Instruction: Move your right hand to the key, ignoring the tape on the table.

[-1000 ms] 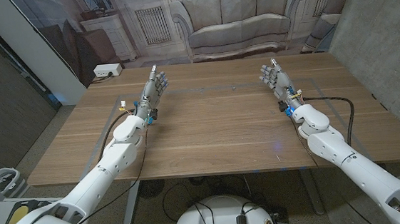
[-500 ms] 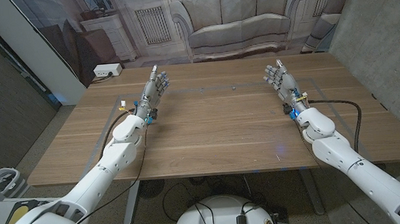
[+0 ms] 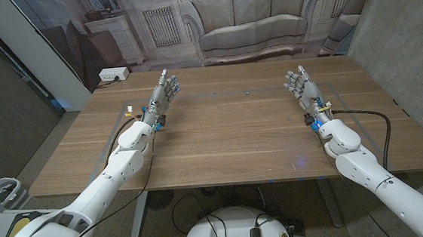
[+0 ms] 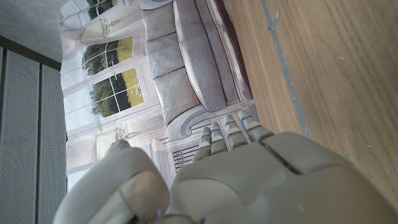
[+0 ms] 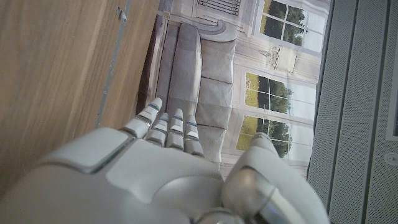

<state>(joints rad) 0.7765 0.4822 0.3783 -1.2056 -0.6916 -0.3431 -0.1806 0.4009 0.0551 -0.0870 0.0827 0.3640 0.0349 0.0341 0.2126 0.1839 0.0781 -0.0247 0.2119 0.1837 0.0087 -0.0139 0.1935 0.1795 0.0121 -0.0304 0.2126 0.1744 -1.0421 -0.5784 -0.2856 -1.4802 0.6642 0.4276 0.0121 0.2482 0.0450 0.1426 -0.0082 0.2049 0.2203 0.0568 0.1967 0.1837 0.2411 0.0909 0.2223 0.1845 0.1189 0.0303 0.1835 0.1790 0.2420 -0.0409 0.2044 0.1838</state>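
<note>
The right hand (image 3: 300,83) hangs open over the right side of the wooden table (image 3: 229,143), fingers apart and holding nothing; the left hand (image 3: 161,94) is open likewise on the far left. The key appears to be the small dark speck (image 3: 246,93) near the far edge, too small to confirm. Grey tape (image 3: 195,96) lines run close by, and a misread could send the hand to them instead.

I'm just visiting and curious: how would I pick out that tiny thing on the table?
Take the wooden table, far side. Between the left hand and right hand lies a dark speck.
</note>
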